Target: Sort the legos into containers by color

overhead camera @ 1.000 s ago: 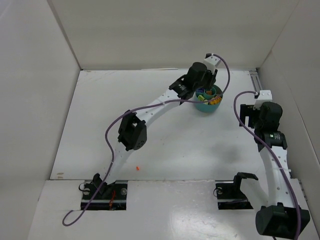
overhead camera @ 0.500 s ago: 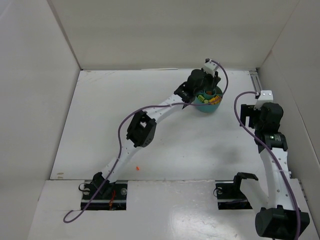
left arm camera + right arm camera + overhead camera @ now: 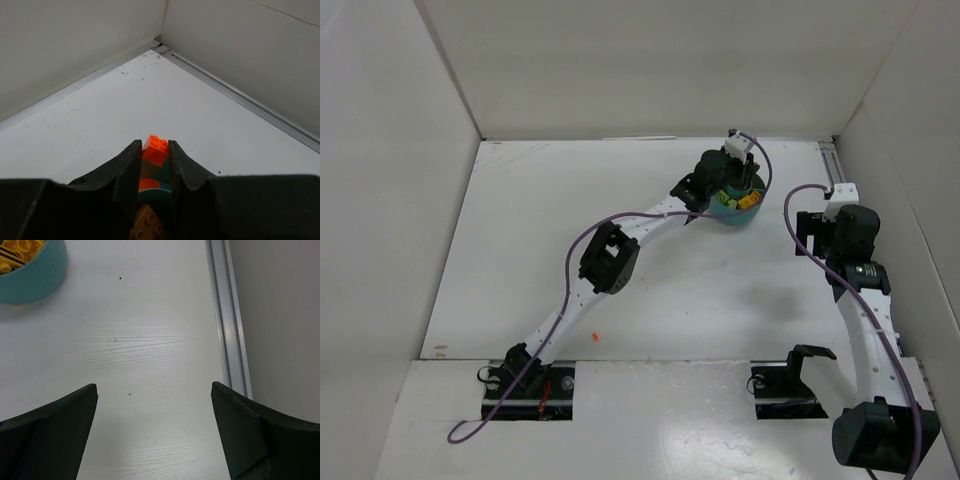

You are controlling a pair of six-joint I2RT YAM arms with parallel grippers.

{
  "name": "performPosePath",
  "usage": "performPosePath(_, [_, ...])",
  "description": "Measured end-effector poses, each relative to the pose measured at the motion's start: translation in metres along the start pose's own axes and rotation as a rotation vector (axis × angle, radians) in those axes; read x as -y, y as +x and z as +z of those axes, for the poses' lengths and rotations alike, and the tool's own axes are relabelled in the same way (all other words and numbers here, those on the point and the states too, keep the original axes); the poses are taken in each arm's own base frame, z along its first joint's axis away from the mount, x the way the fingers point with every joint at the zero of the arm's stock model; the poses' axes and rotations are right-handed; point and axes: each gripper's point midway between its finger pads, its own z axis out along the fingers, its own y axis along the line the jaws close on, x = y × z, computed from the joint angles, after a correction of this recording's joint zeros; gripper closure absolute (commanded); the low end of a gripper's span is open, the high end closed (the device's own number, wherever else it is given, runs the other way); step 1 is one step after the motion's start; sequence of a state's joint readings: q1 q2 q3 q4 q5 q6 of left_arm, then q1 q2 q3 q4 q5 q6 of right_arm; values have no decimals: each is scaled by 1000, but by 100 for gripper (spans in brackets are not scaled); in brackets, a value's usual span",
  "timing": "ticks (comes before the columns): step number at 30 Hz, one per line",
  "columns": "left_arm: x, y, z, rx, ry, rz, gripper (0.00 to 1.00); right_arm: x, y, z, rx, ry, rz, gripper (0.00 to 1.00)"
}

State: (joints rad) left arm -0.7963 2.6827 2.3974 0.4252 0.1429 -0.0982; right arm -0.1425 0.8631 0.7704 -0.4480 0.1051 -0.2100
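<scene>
Clamping: left gripper (image 3: 154,149) pinches an orange lego (image 3: 156,151) at its fingertips, just above the teal dish (image 3: 736,219) | dish: toward the table's (image 3: 520,250) far-right corner, yellow legos (image 3: 20,247) inside | right gripper (image 3: 153,390): jaws wide apart over the table beside the right-edge rail (image 3: 225,315) | stray orange lego (image 3: 593,337): by the near edge, left side | room: white walls (image 3: 650,70) on three sides
</scene>
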Motion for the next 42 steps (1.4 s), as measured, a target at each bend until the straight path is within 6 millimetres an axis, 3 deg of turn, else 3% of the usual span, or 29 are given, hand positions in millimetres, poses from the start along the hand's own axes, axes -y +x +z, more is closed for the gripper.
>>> performPosePath(6, [0, 8, 1, -4, 6, -11, 76, -1, 1, 3, -7, -4, -1, 1])
performPosePath(11, [0, 11, 2, -7, 6, -16, 63, -3, 3, 6, -17, -12, -2, 1])
performPosePath(19, [0, 11, 2, -7, 7, -17, 58, -4, 4, 7, -20, -16, -3, 1])
performPosePath(20, [0, 11, 2, -8, 9, -17, 54, -4, 4, 7, -19, -20, -6, 1])
performPosePath(21, [1, 11, 2, -8, 10, -15, 39, -5, 3, 7, -15, -28, -9, 1])
performPosePath(26, [2, 9, -3, -20, 16, -9, 17, -13, -4, 8, 16, -79, -43, 1])
performPosePath(29, [2, -4, -16, -39, 15, -13, 0, -16, -10, 7, 48, -106, -68, 2])
performPosePath(32, [-1, -46, -41, -25, 3, -31, 0, -22, -16, 7, 82, -144, -94, 5])
performPosePath(36, [-18, -148, -99, 55, -51, -83, 0, -45, -21, 12, 107, -251, -170, 7])
performPosePath(39, [-39, -219, -170, 117, -143, -145, 0, -102, -23, 11, 112, -409, -319, 7])
performPosePath(41, [-56, -247, -232, 142, -246, -202, 0, -155, -25, 0, 135, -548, -442, 7])
performPosePath(42, [-65, -249, -264, 149, -310, -233, 0, -182, -24, -8, 148, -616, -507, 7])
